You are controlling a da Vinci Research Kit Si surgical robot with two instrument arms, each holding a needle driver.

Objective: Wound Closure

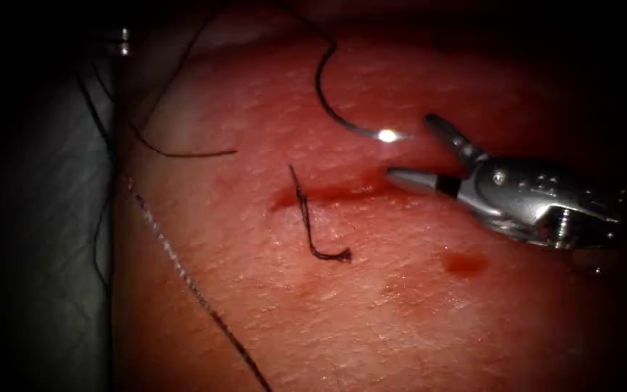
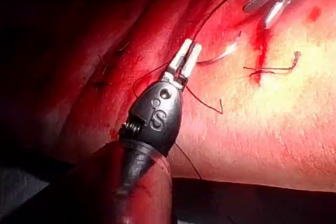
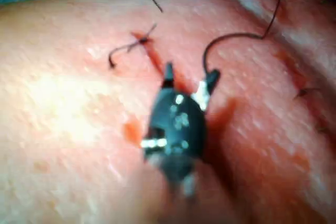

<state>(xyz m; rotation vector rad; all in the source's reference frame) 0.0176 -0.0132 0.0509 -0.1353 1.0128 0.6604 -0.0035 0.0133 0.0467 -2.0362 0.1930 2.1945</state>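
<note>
Endoscope view: light falls on the middle of the tissue (image 1: 371, 290) and fades to near black toward every edge, the left margin darkest. A hard point of glare sits on the needle (image 1: 388, 135); softer highlights gleam on the right tool (image 1: 409, 154), which casts a dim shadow beneath it. Left wrist view: the far tissue is brightly lit, the near side deep in shadow. Right wrist view: the tool is blurred, out of focus.

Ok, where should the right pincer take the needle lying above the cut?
Mid-curve, from the right: the needle lies flat and free on the tissue, not in it, its near end beside the open, empty right pincer. The left pincer is by the thread.
</note>
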